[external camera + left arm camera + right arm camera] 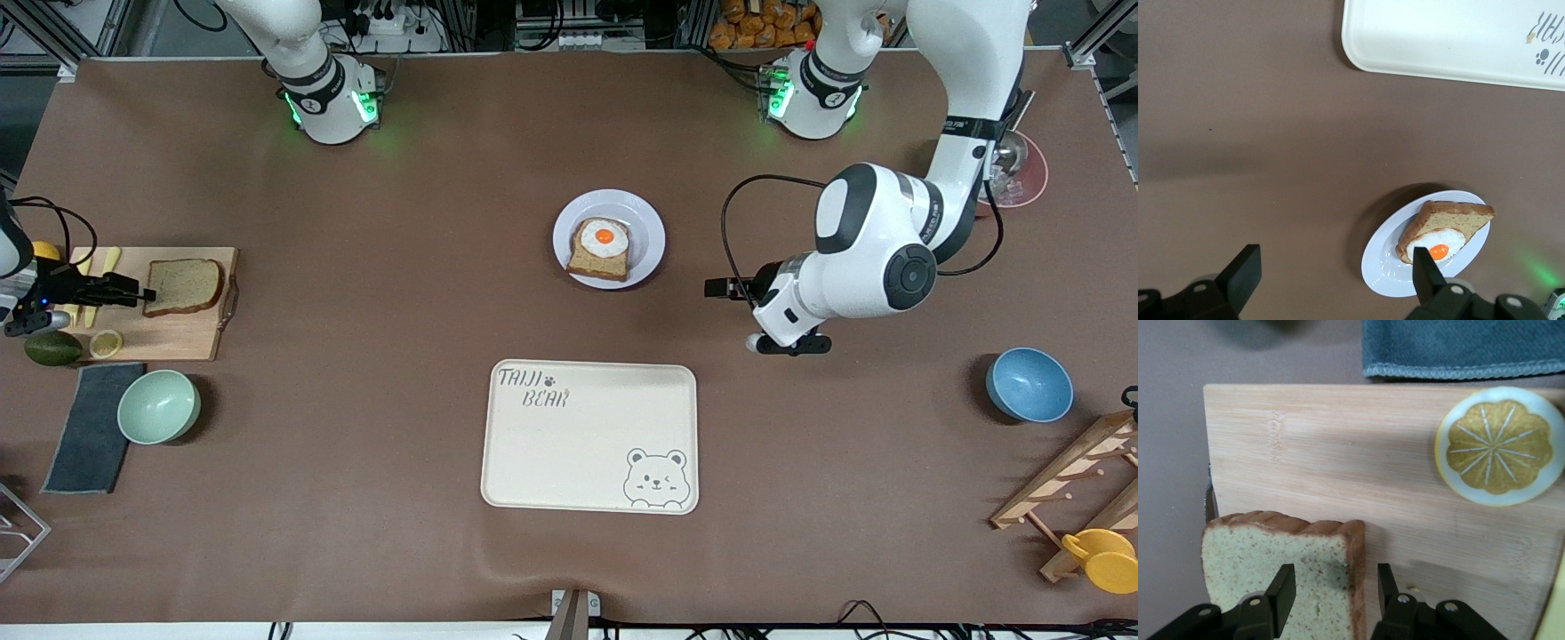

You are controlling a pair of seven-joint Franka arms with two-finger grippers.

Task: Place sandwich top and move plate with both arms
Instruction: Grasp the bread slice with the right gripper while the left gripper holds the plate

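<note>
Right gripper (1331, 590) low at the cutting board (191, 333) near the right arm's end of the worktop (356, 498), fingers (1283, 587) straddling the crust edge of the sandwich top (184, 286), one over the crumb, one just beside the crust, not yet pinching. Sandwich top flat on the board, beside a lemon slice (1500, 445). Left gripper (1331, 277) hovering beside the plate (645, 236), fingers spread wide, holding nothing. Plate mid-worktop, bearing egg-topped bread (602, 248), farther from the front camera than the bear-print tray (533, 471).

Even bright overhead light, soft short shadows beside objects, green glow at arm bases — sharp focus
</note>
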